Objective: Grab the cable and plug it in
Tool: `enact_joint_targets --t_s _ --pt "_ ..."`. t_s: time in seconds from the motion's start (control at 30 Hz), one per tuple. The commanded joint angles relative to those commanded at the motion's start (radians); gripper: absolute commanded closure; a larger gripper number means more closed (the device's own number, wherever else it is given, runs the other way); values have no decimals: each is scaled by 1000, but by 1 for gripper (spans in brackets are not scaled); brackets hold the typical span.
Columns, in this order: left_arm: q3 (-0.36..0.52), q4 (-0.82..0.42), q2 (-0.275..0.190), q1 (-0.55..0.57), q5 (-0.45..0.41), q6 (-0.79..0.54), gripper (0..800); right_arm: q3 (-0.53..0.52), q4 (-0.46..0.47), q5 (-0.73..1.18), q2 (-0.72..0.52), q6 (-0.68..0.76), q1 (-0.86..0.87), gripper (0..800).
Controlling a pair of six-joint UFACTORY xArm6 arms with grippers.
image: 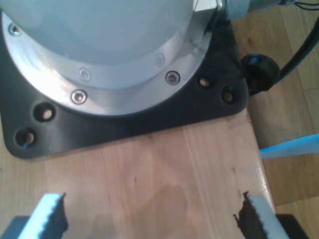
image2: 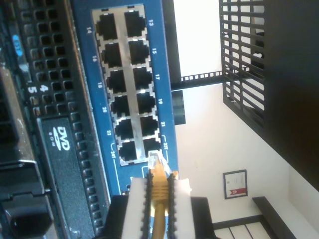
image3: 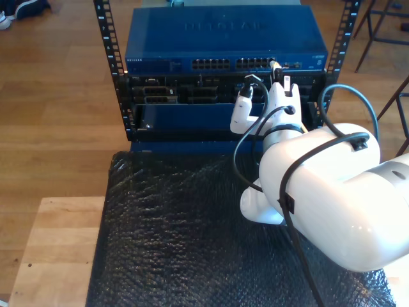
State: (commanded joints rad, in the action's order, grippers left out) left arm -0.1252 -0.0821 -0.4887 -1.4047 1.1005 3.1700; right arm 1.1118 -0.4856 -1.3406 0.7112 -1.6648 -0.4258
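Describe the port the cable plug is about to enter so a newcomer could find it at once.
Find the blue network switch topping the rack in the exterior view. Its double row of ports ends, at the exterior view's right, where my second tool holds the yellow cable. The target port is the one labelled 23, directly before the clear plug.

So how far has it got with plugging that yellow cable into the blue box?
The grabbing looks done: my second end effector is shut on the thin yellow-orange network cable. In hand now: its small clear plastic plug sits right at a socket at the end of the blue network switch. I cannot tell whether it is seated. My first end effector is open over a wooden surface.
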Motion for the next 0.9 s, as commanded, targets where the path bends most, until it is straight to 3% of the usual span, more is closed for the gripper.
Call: enact_joint_targets --t_s 0.9 --pt "0 0 0 0 0 0 0 28 -49 2 9 -66 -20 800"
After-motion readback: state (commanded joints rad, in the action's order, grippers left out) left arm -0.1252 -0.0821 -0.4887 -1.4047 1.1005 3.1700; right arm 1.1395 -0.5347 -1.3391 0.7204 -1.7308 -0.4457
